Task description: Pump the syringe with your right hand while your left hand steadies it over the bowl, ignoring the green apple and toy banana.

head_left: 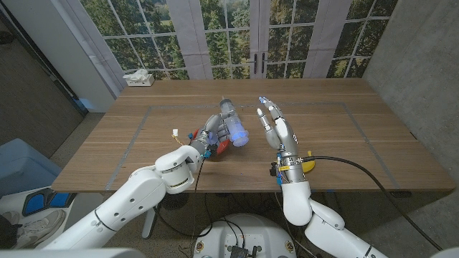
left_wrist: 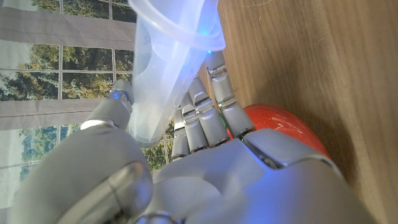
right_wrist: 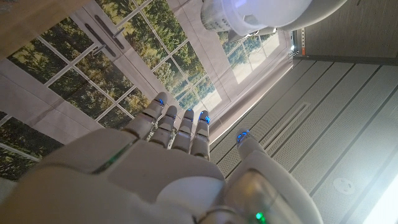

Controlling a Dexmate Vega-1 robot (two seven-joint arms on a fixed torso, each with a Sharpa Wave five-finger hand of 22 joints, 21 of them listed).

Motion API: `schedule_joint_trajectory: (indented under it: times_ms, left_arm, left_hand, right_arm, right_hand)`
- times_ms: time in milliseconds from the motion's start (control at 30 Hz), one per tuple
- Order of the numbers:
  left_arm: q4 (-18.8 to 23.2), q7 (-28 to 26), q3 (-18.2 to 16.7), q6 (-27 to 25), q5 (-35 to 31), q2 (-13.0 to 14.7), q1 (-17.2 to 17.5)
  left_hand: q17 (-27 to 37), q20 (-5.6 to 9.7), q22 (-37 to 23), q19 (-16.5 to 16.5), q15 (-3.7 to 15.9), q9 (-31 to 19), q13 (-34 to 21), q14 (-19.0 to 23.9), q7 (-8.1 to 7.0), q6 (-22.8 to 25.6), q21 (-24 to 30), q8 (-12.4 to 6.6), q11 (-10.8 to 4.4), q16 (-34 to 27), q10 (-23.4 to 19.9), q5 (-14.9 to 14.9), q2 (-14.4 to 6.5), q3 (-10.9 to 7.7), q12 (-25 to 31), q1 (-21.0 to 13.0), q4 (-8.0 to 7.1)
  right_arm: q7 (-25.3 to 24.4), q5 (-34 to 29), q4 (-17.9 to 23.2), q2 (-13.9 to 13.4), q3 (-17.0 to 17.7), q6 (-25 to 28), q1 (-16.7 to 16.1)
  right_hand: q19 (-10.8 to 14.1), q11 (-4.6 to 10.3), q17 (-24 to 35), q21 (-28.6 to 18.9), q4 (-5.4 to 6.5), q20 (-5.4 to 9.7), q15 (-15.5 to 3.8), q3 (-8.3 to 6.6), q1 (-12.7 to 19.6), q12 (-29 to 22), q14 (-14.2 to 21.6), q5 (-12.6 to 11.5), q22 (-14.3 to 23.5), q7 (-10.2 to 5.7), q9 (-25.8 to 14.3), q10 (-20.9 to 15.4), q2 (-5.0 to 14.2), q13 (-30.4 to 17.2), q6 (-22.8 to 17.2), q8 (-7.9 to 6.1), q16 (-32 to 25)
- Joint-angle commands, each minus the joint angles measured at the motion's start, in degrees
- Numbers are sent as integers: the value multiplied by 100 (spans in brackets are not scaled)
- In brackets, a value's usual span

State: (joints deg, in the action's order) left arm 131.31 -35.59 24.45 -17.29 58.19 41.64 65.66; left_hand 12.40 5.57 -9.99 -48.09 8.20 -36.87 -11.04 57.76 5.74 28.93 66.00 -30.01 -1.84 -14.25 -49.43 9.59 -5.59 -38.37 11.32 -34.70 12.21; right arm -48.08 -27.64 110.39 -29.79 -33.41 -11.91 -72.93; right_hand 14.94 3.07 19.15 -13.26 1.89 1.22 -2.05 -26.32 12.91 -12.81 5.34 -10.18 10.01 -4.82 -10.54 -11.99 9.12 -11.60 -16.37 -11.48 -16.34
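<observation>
My left hand (head_left: 206, 136) grips a large translucent syringe (head_left: 233, 123), which tilts over a red bowl (head_left: 221, 148) on the wooden table (head_left: 129, 143). In the left wrist view the syringe's clear barrel (left_wrist: 165, 56) sits between the fingers (left_wrist: 205, 118), and the bowl (left_wrist: 283, 121) shows just beyond them. My right hand (head_left: 276, 130) stands upright just right of the syringe, fingers spread, holding nothing and not touching it. In the right wrist view that hand (right_wrist: 174, 162) points toward the syringe's end (right_wrist: 255, 12). A yellow toy banana (head_left: 309, 164) lies behind my right wrist.
A tissue box (head_left: 138, 77) sits at the table's far left corner. A small white and yellow object (head_left: 175, 132) lies left of my left hand. Grey tape lines (head_left: 143, 118) mark a rectangle on the tabletop. Windows stand behind the table.
</observation>
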Motion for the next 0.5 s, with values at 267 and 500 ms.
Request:
schedule_joint_trajectory:
  times_ms: [267,500]
  left_arm:
    - [175,-139,259,-1541,-540,248,-1008]
    - [187,-134,566,-2364,-821,214,-1627]
  left_hand:
    - [39,533,-38,-125,517,34,-20,218,-100,507,85,-692,-863,-100,-948,44,-529,-1635,48,-258,-314]
    - [106,602,-61,-243,524,160,-38,568,-27,668,224,-692,-829,-299,-1108,57,-516,-1552,84,-447,-204]
  right_arm:
    - [169,617,-76,104,545,-870,-213]
    - [305,687,-116,159,695,-1132,-246]
  right_hand:
    - [58,-32,6,-28,6,-25,-387,17,23,-29,96,8,14,16,-16,-81,31,-14,-81,-50,-50]
    - [75,-54,7,-25,3,-35,-384,23,14,-37,121,7,15,39,-16,-119,33,-15,-114,-54,-61]
